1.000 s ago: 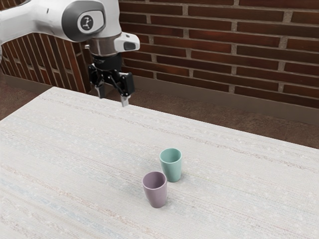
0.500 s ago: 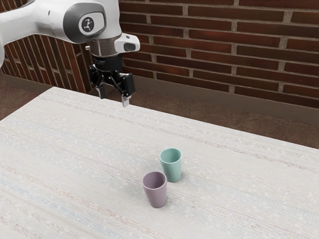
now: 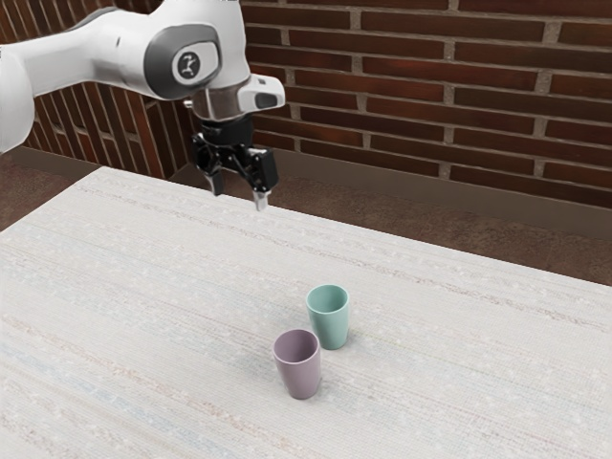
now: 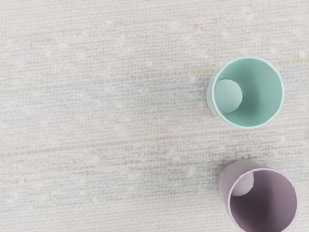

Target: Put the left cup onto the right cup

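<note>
The white arm reaches in from the exterior view's upper left and carries its black two-finger gripper high above the far part of the pale, cloth-textured table, in front of the red brick wall. The fingers point downward and stand apart with nothing between them, so the gripper is released and holds nothing. Both cups stand upright on the table, well apart from the gripper, lower and toward the exterior view's right of it. The small, smooth teal cup stands farther from the camera. The small, smooth mauve cup stands just beside it, nearer the camera and slightly toward the exterior view's left (in that view their outlines nearly meet). Neither cup rests on the other. The wrist view looks straight down into both open mouths: the teal cup and the mauve cup are hollow, each with its round floor visible, and a strip of the table lies between them, so they are not touching.
</note>
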### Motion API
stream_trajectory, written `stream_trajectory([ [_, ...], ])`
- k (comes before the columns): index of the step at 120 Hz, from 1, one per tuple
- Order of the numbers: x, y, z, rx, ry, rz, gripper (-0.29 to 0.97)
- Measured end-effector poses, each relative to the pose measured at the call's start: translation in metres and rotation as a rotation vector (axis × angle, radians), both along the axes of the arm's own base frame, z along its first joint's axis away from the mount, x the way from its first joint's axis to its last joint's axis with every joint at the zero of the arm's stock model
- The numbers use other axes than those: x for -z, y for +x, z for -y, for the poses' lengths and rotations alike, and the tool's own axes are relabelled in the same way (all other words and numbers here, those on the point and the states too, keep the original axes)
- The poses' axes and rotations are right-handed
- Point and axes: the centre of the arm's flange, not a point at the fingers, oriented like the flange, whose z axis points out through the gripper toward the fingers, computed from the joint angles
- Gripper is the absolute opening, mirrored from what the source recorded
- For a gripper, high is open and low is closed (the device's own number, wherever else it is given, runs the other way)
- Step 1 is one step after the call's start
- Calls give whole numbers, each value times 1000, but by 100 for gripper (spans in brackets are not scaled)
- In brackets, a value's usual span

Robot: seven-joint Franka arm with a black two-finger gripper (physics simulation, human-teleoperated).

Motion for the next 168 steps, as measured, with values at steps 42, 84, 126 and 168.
stream_trajectory([
  [42,28,12,14,16,-6,-19,68],
  [84,55,13,62,77,-13,-38,68],
  [126,100,19,103,104,-52,-71,68],
  [168,135,22,127,101,-79,-91,68],
])
